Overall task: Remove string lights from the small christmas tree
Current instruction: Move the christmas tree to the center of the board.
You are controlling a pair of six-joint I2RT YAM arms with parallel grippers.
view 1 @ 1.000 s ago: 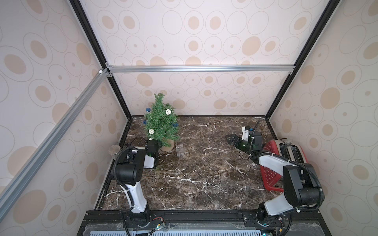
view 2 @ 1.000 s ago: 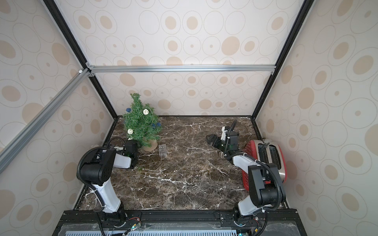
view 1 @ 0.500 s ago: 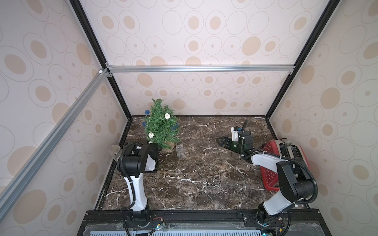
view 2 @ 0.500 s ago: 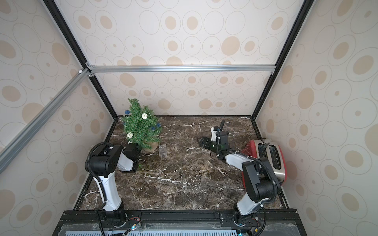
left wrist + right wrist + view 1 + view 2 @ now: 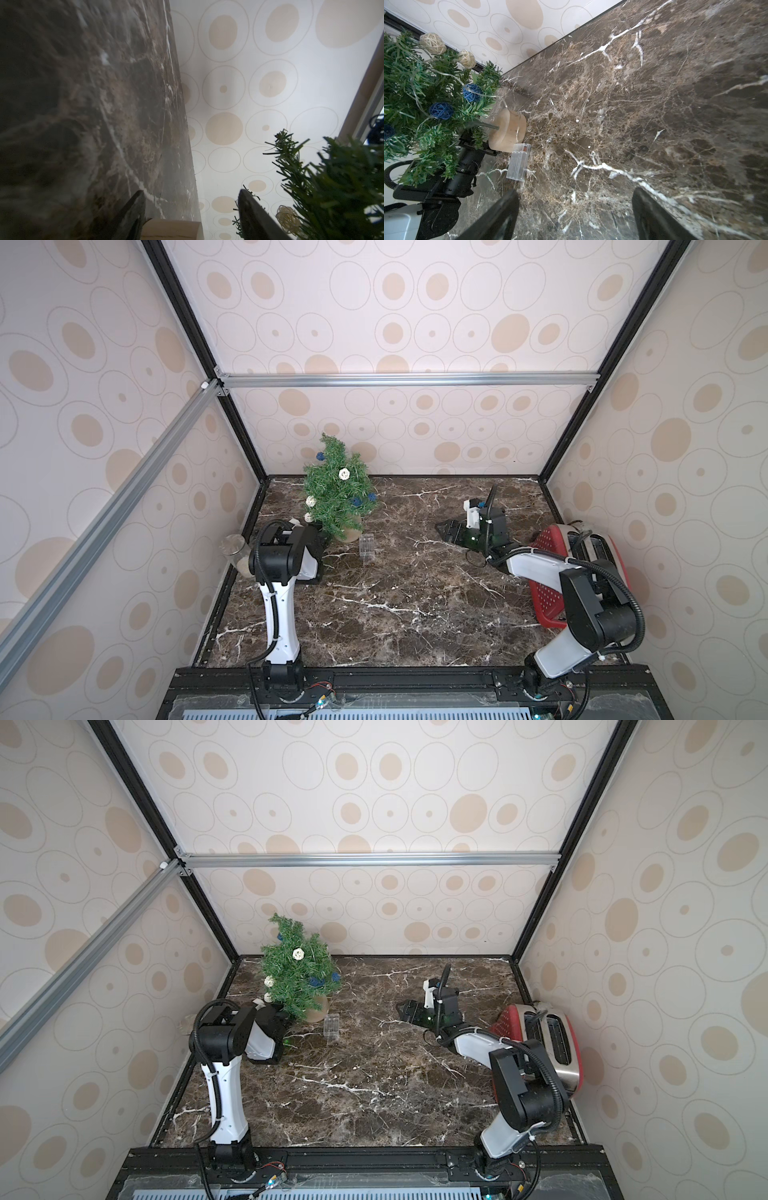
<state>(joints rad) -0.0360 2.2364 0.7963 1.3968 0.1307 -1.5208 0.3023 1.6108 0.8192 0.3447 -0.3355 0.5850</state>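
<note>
Small christmas tree [image 5: 337, 493] stands at back-left corner of marble bench [image 5: 399, 597]. String lights [image 5: 343, 474] wound on its branches, clear battery box [image 5: 366, 547] lying on bench just beside base. Left gripper [image 5: 190, 191] low at tree base, jaws spread, gap visible. Right gripper [image 5: 575, 190] mid-bench toward back, jaws spread, empty.

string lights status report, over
Both open: left gripper astride the tree base, right gripper empty. The string lights hang on the small christmas tree, battery box on the table beside it. Nothing blocks the right gripper's approach.
</note>
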